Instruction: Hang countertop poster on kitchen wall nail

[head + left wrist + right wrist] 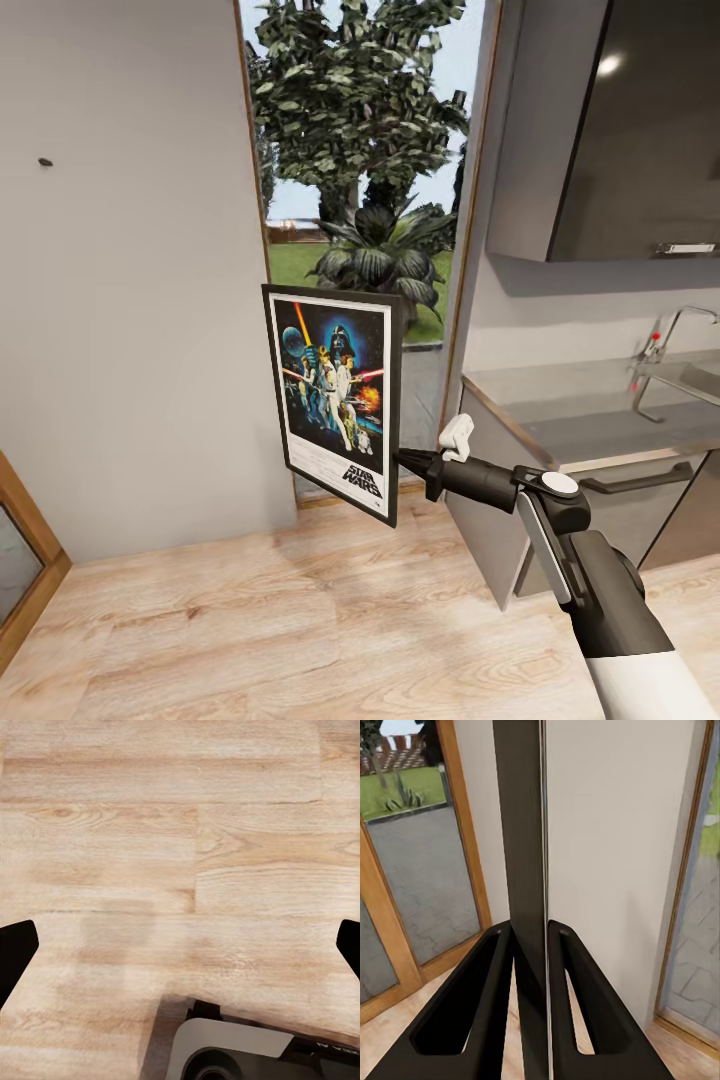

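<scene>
1. Carrying the poster (pixel 333 400) is the right gripper (pixel 408 459), which pinches its right edge low down, so the art faces the head camera and the frame hangs upright in the air over the wood floor (pixel 300 620).
2. In the right wrist view the poster (pixel 525 870) shows edge-on as a dark slat, with the two fingers (pixel 472 1012) closed against either face; that flat clamp likely keeps the thin board from twisting.
3. The poster is off the countertop (pixel 580 405), which lies to the right with its tap (pixel 665 345) and sink; pickup looks done.
4. A small dark mark high on the grey wall (pixel 130 300), at left, is probably a nail (pixel 45 161). It sits well above and left of the poster, so a lift and a move leftward seem to remain.
5. Holding the frame low on its right edge leaves the top free, which should help bring it up to the nail.
6. The left gripper (pixel 180 945) points at the floor, jaws spread wide with nothing between them; it seems parked out of the way.
7. Risk: the low side grip leaves the poster tall above the fingers, so it could swing or slip when raised.
</scene>
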`<state>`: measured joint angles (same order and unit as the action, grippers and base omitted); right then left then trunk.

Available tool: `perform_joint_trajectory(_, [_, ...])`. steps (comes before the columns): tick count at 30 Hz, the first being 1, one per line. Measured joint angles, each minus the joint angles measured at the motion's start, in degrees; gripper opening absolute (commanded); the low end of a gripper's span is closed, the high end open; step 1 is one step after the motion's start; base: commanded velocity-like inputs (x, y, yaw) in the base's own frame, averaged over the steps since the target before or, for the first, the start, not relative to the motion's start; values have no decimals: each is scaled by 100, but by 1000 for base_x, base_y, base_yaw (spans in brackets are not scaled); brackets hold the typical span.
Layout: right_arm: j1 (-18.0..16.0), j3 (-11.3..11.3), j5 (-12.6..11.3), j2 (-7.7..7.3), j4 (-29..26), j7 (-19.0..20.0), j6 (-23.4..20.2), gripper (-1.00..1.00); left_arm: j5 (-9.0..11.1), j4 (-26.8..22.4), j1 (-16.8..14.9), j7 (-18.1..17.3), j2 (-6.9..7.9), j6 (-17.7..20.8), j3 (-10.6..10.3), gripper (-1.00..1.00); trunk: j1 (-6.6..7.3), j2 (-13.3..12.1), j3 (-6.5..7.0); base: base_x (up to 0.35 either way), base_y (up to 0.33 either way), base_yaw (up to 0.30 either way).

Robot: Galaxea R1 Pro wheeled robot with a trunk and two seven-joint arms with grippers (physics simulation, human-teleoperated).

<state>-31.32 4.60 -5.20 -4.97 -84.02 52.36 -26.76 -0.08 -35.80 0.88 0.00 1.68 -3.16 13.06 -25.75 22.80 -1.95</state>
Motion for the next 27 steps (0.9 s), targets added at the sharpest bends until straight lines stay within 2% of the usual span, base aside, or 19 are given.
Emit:
perform_joint_trajectory(7, [1,0,0,-1,2,0,0,-100,0,-2,0,0,-1,2,2,100,0,0,0,0,226,75])
perform_joint_trajectory(24, [1,0,0,-1,1,0,0,-100,0,-2,0,0,-1,2,2,100,0,0,0,0,304,273])
perform_joint_trajectory(27, [1,0,0,-1,2,0,0,-100,0,-2,0,0,-1,2,2,100,0,0,0,6,341,135])
